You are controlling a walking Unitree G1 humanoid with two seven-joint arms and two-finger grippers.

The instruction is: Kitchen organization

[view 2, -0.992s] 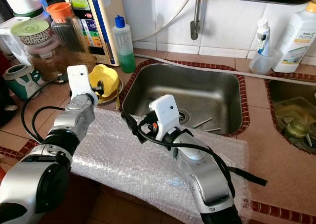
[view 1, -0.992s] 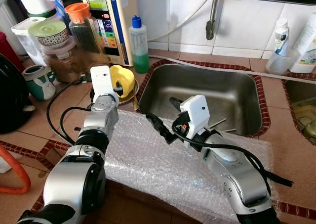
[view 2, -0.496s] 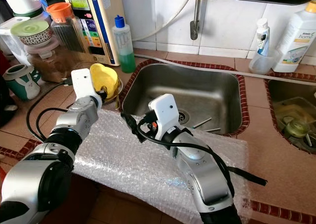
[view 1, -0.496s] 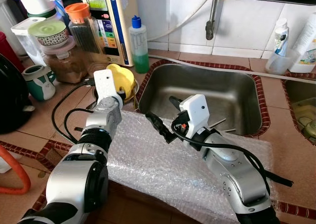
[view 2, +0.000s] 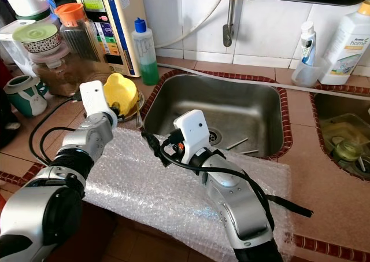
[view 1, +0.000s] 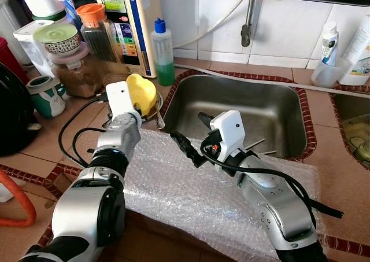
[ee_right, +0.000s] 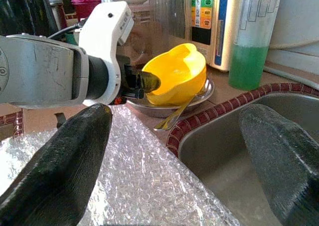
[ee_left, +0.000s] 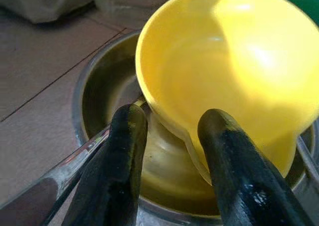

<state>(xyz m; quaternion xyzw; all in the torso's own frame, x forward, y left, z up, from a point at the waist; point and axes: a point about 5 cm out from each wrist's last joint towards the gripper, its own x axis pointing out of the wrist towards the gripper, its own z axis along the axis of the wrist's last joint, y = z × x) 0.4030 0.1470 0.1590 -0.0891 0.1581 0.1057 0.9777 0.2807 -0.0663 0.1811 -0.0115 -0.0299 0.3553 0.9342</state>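
Yellow cup (view 1: pixel 142 92): upper left of centre in the left eye view, tilted, sitting in a shallow steel dish (ee_left: pixel 99 94) on the tiled counter (view 1: pixel 34 152) just left of the sink (view 1: pixel 243 111).
Left gripper (ee_left: pixel 167 131): at the cup; one finger sits inside the rim, the other outside, so the wall lies between them. Fingers are parted and do not appear to be clamped yet.
Right gripper (view 1: pixel 191 137): centre of the left eye view, above the bubble wrap (view 1: pixel 196 187), fingers spread wide, nothing held.
Metal handle (ee_right: pixel 174 117): a spoon or similar rests in the dish, touching the cup's underside.
Step in hand, judged: securing the cup by its rim.
Method advised: close squarely on the wall near the spout, confirm the pinch, then lift straight up.
Risk: thin curved plastic may slip or swing; the dish and handle may drag along.
Nearby: green soap bottle (view 1: pixel 163 52) and jars (view 1: pixel 75 54) stand close behind.
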